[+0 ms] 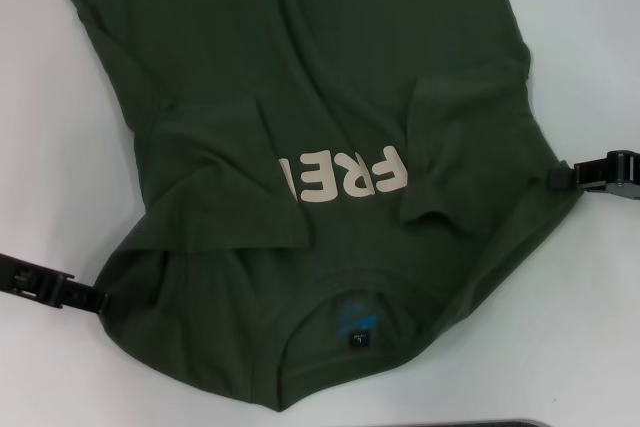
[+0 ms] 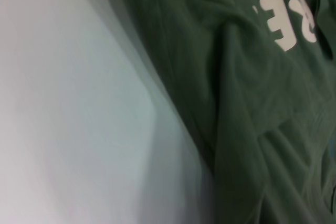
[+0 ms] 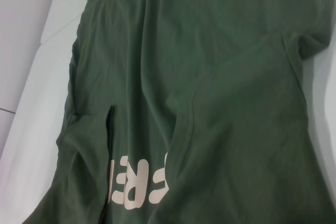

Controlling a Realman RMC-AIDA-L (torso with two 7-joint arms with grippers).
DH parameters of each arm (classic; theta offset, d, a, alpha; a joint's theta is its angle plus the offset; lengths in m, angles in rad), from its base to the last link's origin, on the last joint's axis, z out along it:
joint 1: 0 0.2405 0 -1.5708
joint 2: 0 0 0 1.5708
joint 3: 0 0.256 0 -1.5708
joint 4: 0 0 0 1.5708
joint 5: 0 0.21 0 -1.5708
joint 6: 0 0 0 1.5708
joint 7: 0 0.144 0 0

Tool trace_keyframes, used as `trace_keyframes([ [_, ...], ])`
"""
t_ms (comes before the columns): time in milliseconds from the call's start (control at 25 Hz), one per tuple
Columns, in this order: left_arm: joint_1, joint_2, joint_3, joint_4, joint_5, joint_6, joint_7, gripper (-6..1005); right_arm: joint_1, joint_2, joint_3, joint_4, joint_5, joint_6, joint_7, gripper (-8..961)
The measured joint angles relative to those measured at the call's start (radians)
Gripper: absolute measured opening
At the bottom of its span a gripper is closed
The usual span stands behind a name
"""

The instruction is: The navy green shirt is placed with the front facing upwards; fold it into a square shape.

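Note:
The navy green shirt (image 1: pixel 330 77) lies front up on the white table, collar (image 1: pixel 355 299) toward me, with a blue print inside it. Cream letters "FRE" (image 1: pixel 345 179) show on the chest between both sleeves, which are folded inward over the body (image 1: pixel 220 177) (image 1: pixel 470 137). My left gripper (image 1: pixel 95 299) sits low at the shirt's left shoulder edge. My right gripper (image 1: pixel 560 175) touches the shirt's right edge, level with the letters. The left wrist view shows the shirt (image 2: pixel 236 103) and its letters (image 2: pixel 286 22). The right wrist view looks along the shirt (image 3: pixel 210 77) with the letters (image 3: pixel 139 182).
White table surface (image 1: pixel 60 147) shows on both sides of the shirt. A dark strip (image 1: pixel 500 424) lies at the table's near edge. The shirt's hem runs out of the head view at the far side.

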Motion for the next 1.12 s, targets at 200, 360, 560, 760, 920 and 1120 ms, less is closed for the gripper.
trace_keyframes([
  [200, -0.009, 0.002, -0.005, -0.010, -0.003, -0.005, -0.001, 473, 0.000, 0.000, -0.001, 0.000, 0.000, 0.000, 0.000, 35],
  [360, -0.014, 0.002, -0.006, -0.011, -0.004, -0.007, -0.009, 486, 0.000, -0.001, -0.001, 0.000, 0.000, 0.000, 0.000, 35],
  [560, -0.020, 0.005, -0.006, -0.013, 0.001, -0.007, -0.011, 501, -0.001, -0.003, -0.002, 0.000, 0.000, 0.000, 0.000, 35],
  [760, -0.025, 0.014, -0.006, -0.014, 0.004, 0.000, -0.013, 681, -0.003, -0.005, 0.000, 0.000, 0.000, 0.000, 0.001, 35],
  [920, -0.029, 0.017, -0.003, -0.016, 0.005, 0.003, -0.016, 846, -0.003, -0.005, -0.001, 0.000, 0.000, 0.000, 0.001, 36],
  [1120, -0.032, 0.016, 0.003, -0.017, 0.006, 0.005, -0.019, 832, -0.001, -0.006, 0.001, 0.000, 0.000, 0.000, 0.002, 36],
])
